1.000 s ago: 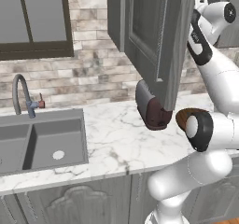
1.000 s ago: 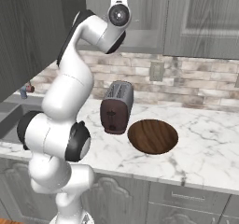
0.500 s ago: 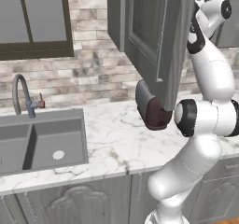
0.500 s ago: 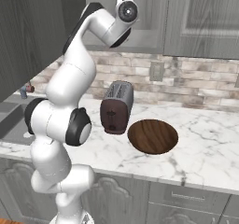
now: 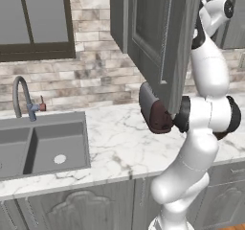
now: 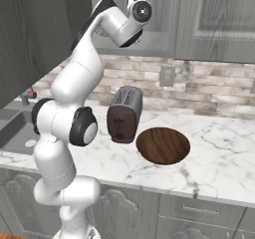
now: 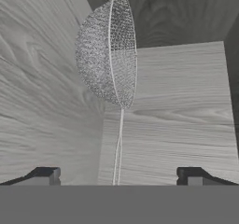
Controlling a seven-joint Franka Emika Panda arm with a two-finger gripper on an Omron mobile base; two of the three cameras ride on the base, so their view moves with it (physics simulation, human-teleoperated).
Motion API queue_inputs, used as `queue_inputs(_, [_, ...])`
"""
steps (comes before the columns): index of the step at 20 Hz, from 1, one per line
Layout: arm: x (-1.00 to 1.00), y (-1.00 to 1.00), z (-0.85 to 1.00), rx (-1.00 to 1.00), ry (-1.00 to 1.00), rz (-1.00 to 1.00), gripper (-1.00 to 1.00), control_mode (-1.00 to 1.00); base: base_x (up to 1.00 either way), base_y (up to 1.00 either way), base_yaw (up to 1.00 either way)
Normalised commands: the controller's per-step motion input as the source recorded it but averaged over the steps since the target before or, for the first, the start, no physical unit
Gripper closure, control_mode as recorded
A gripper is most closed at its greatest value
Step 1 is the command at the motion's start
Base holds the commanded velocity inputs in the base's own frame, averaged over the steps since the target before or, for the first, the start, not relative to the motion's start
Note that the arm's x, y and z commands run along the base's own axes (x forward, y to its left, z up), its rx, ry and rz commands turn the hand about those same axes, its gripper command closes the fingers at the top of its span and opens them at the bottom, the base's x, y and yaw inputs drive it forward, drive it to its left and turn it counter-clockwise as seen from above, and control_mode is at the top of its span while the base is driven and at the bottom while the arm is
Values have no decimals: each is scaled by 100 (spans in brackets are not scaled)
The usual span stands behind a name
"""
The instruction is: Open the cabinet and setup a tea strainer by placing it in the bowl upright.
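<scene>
Even, flat rendered light, soft shadows (no glare), slightly blurry textures

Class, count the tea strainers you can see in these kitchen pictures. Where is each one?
1. The tea strainer sits inside the open cabinet, ahead of the open gripper in the hand view. Others might be hidden deeper in the cabinet.

Grey cabinet (image 5: pixel 158 37) door swung open, silvery mesh tea strainer (image 7: pixel 108 50) inside; brown bowl (image 6: pixel 163 145) beside toaster.
</scene>
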Motion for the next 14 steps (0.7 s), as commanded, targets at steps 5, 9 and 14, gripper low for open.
queue_inputs(5, [28, 0, -3, -6, 1, 0, -100, -100, 0, 0, 0])
queue_inputs(9, [28, 3, 0, -7, 0, 0, -100, -100, 0, 0, 0])
queue_inputs(14, [41, 3, -2, -6, 0, 0, -100, -100, 0, 0, 0])
